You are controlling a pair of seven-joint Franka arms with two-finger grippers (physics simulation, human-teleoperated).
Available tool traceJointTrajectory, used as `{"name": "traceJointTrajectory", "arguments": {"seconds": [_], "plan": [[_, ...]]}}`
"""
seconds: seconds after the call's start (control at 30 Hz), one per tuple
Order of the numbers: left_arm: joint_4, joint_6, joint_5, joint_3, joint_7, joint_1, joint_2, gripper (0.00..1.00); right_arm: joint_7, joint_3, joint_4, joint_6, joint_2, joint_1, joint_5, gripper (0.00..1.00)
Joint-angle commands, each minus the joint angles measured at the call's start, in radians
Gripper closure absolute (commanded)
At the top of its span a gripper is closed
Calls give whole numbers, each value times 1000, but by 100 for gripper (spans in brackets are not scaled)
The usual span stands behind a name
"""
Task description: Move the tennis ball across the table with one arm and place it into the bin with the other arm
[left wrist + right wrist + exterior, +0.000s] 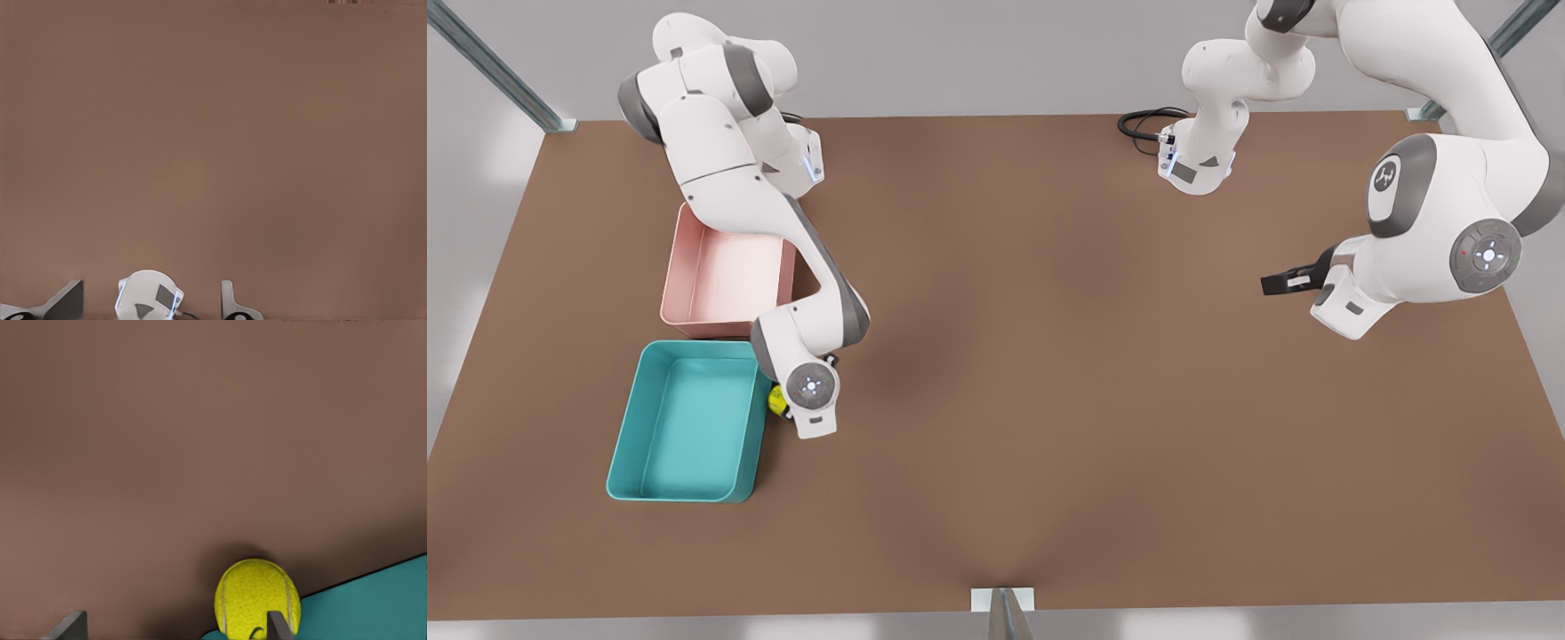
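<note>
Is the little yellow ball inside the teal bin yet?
Not yet. The ball sits beside the bin, just outside its wall, on the table under the right gripper. The bin looks empty.

1. A pink tray [725, 277] with low walls and rounded corners sits at the front view's left.
2. A black cable [1143, 123] loops well to the pink tray's right, near the far edge.
</note>
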Motion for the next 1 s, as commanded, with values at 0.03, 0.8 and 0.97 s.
{"name": "traceJointTrajectory", "arguments": {"seconds": [0.03,0.8,0.97], "plan": [[1,-1,1,0,-65,1,-1,0,-436,-2,0,42,7,-11,-51,0],[-1,-4,-4,0,-66,-2,1,0,-835,50,-242,460,-88,-188,-46,0],[-2,-6,-8,0,-66,-4,1,0,-815,48,-250,461,-82,-197,-40,0]]}}
